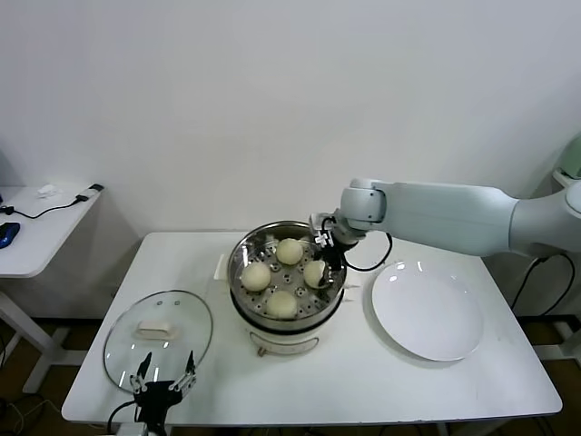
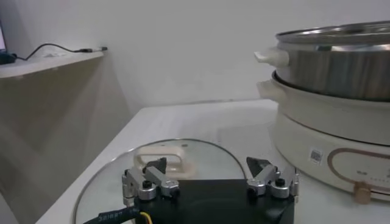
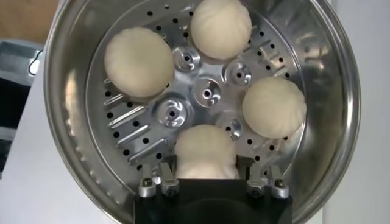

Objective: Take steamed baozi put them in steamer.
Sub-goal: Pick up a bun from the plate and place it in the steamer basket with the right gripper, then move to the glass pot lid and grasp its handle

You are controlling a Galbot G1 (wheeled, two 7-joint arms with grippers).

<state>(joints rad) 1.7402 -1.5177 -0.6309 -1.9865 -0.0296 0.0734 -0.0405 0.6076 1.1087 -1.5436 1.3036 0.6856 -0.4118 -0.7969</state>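
On the white bench (image 1: pixel 363 381), far left and near, lies a round glass lid (image 1: pixel 159 340) with a white handle; the left hand (image 1: pixel 165 383) hangs idle at its near edge, fingers spread apart and holding nothing. At mid-bench stands the steamer (image 1: pixel 286 291), a shiny steel pot on a white base, its perforated tray (image 3: pixel 204 97) dotted with holes and raised studs. Four baozi (image 1: pixel 282 303) sit on the tray in a ring, smooth, domed, pale cream, none touching. The right hand (image 1: pixel 323 263) reaches down inside the pot's right side, its fingers (image 3: pixel 152 179) flanking the rightmost bun (image 3: pixel 206 152) on both sides; whether they press it I cannot tell. To the right lies a flat, glossy white plate (image 1: pixel 427 311).
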